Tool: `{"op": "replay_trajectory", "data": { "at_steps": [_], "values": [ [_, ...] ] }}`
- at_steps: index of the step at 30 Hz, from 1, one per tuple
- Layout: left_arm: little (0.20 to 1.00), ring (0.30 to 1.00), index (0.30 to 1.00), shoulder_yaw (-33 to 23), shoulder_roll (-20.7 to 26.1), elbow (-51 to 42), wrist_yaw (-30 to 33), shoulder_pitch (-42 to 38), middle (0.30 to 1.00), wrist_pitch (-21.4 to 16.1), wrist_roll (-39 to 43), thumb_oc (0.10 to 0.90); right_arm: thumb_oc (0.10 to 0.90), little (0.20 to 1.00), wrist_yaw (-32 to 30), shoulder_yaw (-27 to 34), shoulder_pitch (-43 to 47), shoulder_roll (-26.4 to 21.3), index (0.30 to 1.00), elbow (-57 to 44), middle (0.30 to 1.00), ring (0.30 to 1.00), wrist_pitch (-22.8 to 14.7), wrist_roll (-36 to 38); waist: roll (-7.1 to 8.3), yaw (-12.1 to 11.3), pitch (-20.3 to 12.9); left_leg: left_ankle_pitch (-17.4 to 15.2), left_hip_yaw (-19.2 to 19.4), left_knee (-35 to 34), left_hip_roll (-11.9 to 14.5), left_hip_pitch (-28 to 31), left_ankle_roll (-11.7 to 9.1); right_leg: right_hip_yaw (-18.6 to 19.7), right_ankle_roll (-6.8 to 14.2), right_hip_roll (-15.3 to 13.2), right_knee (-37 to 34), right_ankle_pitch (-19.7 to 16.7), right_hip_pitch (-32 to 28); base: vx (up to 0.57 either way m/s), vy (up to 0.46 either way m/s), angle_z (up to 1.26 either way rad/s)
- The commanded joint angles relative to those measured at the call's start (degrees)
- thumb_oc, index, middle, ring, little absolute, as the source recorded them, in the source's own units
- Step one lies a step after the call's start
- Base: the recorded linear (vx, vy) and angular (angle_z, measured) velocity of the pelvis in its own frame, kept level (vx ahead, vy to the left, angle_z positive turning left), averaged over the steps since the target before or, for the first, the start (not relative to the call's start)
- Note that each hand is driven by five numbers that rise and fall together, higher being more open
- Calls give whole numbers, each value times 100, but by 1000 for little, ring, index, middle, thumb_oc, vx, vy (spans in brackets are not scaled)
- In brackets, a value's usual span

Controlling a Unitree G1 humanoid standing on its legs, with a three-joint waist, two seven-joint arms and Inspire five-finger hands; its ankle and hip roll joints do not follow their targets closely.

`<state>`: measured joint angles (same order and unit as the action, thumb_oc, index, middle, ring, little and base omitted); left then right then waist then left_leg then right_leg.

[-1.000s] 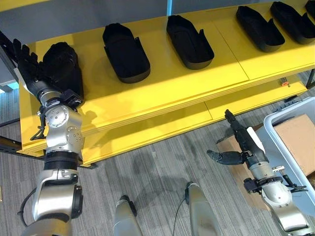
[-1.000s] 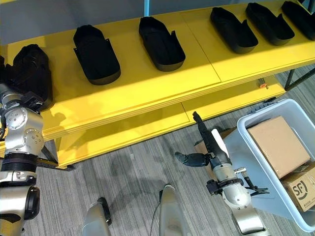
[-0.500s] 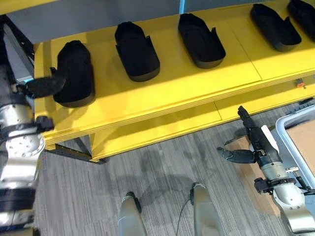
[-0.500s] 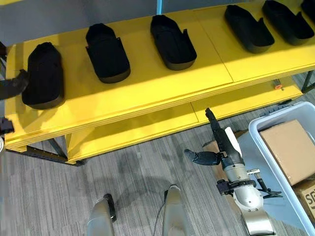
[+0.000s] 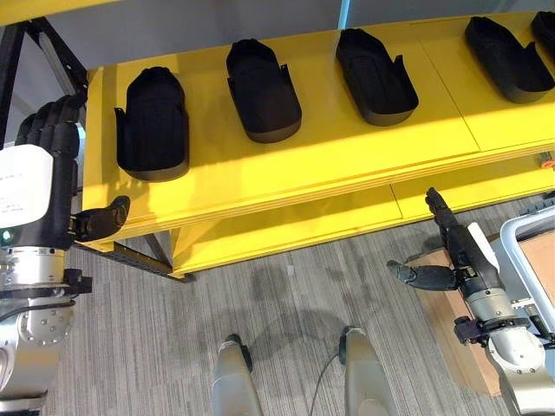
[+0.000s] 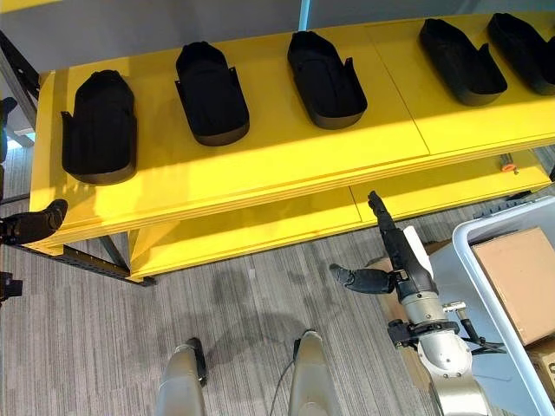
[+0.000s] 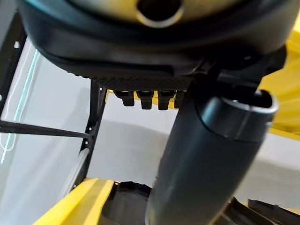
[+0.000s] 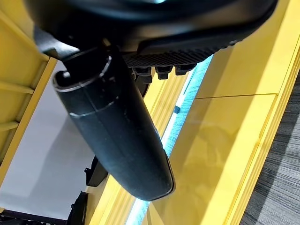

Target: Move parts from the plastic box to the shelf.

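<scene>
Grey striped carpet runs under a long yellow shelf carrying a row of black moulded plastic parts. My left hand, beside its end, and right hand, below it, are spread, empty. Reaching for the pale plastic box, I might bump the shelf edge.

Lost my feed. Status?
Left hand open, empty, off the shelf end. Right hand open, empty, by the plastic box. Leftmost part shelved. Nothing blocking.

No readable text, label or number shows on the yellow shelf or its black parts. One cardboard box in the plastic box bears black print, though partly cut off.
</scene>
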<state>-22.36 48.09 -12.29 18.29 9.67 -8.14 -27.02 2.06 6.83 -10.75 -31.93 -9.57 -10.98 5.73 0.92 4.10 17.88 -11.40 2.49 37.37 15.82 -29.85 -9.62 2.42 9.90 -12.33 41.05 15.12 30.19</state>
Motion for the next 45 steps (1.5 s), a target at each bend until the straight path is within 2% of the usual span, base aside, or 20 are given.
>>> {"op": "replay_trajectory", "data": {
  "at_steps": [1, 5, 12, 28, 35, 45],
  "values": [
    [1000, 1000, 1000, -284, 274, -63, 139, -388, 1000, -206, -180, 900, 900, 1000, -90, 451, 230, -164, 1000, -760, 1000, 1000, -553, 232, -12, 87, -426, -141, -113, -52, -188, 228, 396, -217, -373, 34, -246, -291, -261, 0, 0, 0],
    [1000, 1000, 1000, -138, 326, -85, 28, -362, 1000, -190, -484, 900, 900, 1000, -104, 496, 210, -156, 1000, -790, 1000, 1000, -540, 237, 0, 92, -425, -131, -109, -46, -184, 202, 392, -249, -378, 30, -257, -310, -252, 0, 0, 0],
    [1000, 1000, 1000, 570, 266, 453, -98, -770, 1000, -96, -693, 900, 900, 1000, -186, 442, 257, -131, 1000, -731, 1000, 1000, -537, 212, 22, 136, -446, -122, -107, -48, -185, 200, 398, -247, -374, 37, -243, -290, -240, 0, 0, 0],
    [1000, 1000, 1000, 1068, 60, 536, -554, -856, 1000, -89, -686, 900, 900, 1000, -226, 448, 337, -84, 1000, -734, 1000, 1000, -489, 188, 44, 132, -408, -127, -110, -29, -196, 203, 410, -236, -380, 34, -217, -260, -248, 0, 0, 0],
    [1000, 1000, 1000, 1074, 35, 557, -706, -835, 1000, -34, -695, 900, 900, 1000, -187, 485, 326, -43, 1000, -745, 1000, 1000, -436, 192, 39, 136, -401, -122, -116, -29, -196, 189, 413, -232, -384, 50, -227, -279, -232, 0, 0, 0],
    [1000, 1000, 1000, 734, 225, 244, -1156, -563, 1000, -33, -455, 900, 900, 1000, -92, 554, 297, -11, 1000, -773, 1000, 1000, -327, 110, 4, 116, -388, -125, -96, -19, -211, 185, 423, -223, -381, 27, -232, -294, -225, 0, 0, 0]
  ]
}}
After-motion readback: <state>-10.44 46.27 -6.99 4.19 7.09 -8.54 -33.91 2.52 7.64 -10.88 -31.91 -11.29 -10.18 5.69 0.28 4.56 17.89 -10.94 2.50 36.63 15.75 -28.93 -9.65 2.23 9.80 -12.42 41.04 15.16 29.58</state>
